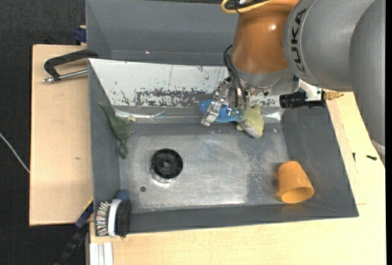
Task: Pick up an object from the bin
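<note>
Gripper low at the back wall of the bin, toward 1 o'clock. Beneath it we see a blue thing, long axis roughly 9-to-3, touching a pale lump. We cannot tell whether the gripper is open or grasping.

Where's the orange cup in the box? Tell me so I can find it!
Find the grey metal bin, then the right side of its floor as the camera sees it, near the front wall. A small orange cup sits there alone. Nothing else on the floor is orange; the black round disc lies well to its left.
</note>
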Controlling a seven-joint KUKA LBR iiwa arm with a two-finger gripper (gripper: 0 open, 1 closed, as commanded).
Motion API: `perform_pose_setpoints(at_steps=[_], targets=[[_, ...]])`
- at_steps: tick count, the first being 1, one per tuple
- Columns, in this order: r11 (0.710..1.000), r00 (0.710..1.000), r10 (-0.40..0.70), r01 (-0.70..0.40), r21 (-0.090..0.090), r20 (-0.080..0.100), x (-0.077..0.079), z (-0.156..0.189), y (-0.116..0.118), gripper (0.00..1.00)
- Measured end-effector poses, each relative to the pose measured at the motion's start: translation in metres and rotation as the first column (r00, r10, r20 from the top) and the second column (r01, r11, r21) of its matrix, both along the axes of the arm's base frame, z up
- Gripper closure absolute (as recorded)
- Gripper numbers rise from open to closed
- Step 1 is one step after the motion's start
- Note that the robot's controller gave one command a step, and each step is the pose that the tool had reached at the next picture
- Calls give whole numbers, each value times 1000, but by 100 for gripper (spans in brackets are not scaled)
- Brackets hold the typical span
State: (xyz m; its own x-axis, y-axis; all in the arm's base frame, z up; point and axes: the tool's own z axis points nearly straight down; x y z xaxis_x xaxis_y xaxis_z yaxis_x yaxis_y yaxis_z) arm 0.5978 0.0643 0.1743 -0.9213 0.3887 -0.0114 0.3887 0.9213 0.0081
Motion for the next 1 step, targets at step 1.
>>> perform_pose_setpoints(at_steps=[1], targets=[[1000,1000,2,-2,-1,-6,2,14,1,100]])
